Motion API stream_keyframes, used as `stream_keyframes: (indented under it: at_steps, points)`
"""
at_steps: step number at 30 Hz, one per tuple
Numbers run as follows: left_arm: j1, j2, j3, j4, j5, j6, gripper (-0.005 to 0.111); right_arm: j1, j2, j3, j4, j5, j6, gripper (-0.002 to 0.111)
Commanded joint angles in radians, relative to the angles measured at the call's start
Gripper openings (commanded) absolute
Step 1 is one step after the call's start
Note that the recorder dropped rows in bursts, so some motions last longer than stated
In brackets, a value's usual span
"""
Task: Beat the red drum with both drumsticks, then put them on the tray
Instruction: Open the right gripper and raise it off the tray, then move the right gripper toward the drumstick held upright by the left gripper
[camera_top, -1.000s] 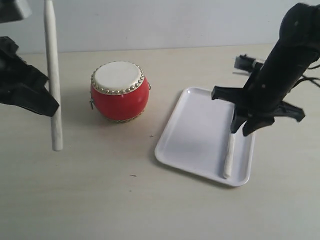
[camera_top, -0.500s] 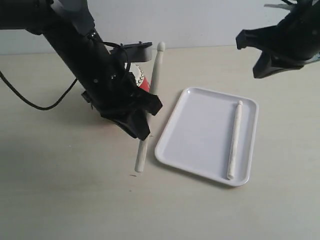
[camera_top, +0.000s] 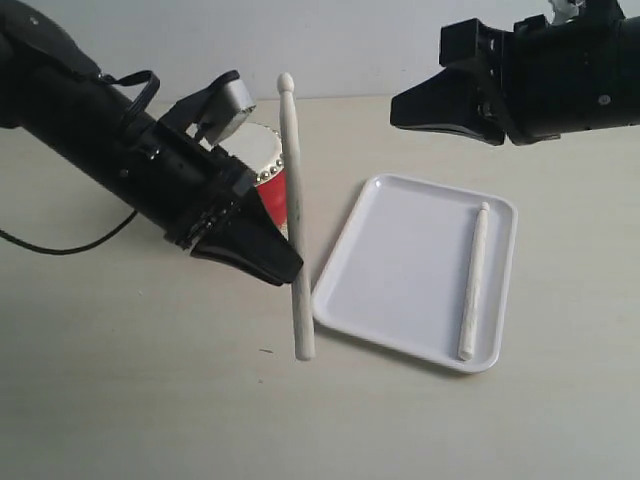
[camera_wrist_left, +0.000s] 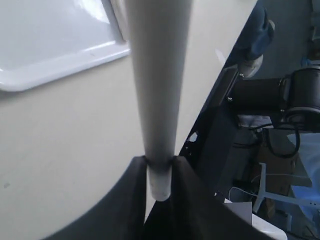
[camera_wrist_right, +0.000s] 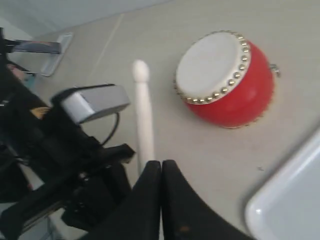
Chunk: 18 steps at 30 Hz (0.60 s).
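One drumstick (camera_top: 473, 282) already lies flat inside the tray (camera_top: 390, 265), along its right-hand side in the exterior view, so half of the putting-away looks done. The other drumstick (camera_top: 295, 215) is not down yet: the left claw (camera_top: 270, 262) pinches it at mid-frame, nearly upright with its rounded tip toward the top of the picture and its lower end hanging clear of the worktop (camera_top: 150, 400), just left of the tray's near left corner. The left wrist view shows this stick (camera_wrist_left: 159, 85) clamped between the two dark fingers (camera_wrist_left: 125, 200), with the tray's white rim (camera_wrist_left: 60, 67) in the upper left of that frame, close by but not yet under the stick. The right claw (camera_wrist_right: 161, 200) has its jaws pressed together on nothing; in the exterior view it (camera_top: 415, 103) sits high in the upper right, well apart from the tray. The red drum (camera_wrist_right: 227, 82) stands on the worktop in the upper right of the right wrist view, largely hidden behind the left arm in the exterior view (camera_top: 268, 178). Whether the beating is finished cannot be read here, though a stick resting in the tray suggests it is; what remains, by my judgement, is to carry the held stick over the tray, lay it down beside the first and let go.
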<state>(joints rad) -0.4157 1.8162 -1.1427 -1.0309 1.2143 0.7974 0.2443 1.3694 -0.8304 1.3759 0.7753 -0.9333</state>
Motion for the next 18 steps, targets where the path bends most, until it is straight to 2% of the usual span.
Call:
stream_keyframes:
  at_steps: [1, 6, 9, 11, 18]
  points:
    - [0.029, -0.009, 0.081, -0.111, 0.007, 0.126, 0.000, 0.000, 0.056, -0.012, 0.059, 0.130, -0.073, 0.006]
    - [0.037, -0.009, 0.107, -0.137, 0.007, 0.169, 0.000, 0.017, 0.122, -0.014, 0.054, 0.214, -0.120, 0.028]
    - [0.037, -0.009, 0.107, -0.170, 0.007, 0.198, 0.000, 0.070, 0.156, -0.014, 0.052, 0.211, -0.165, 0.042]
    - [0.037, -0.009, 0.107, -0.170, 0.007, 0.200, 0.000, 0.107, 0.172, -0.014, 0.055, 0.179, -0.171, 0.048]
    - [0.037, -0.009, 0.107, -0.158, 0.007, 0.198, 0.000, 0.164, 0.200, -0.014, 0.074, 0.117, -0.189, 0.052]
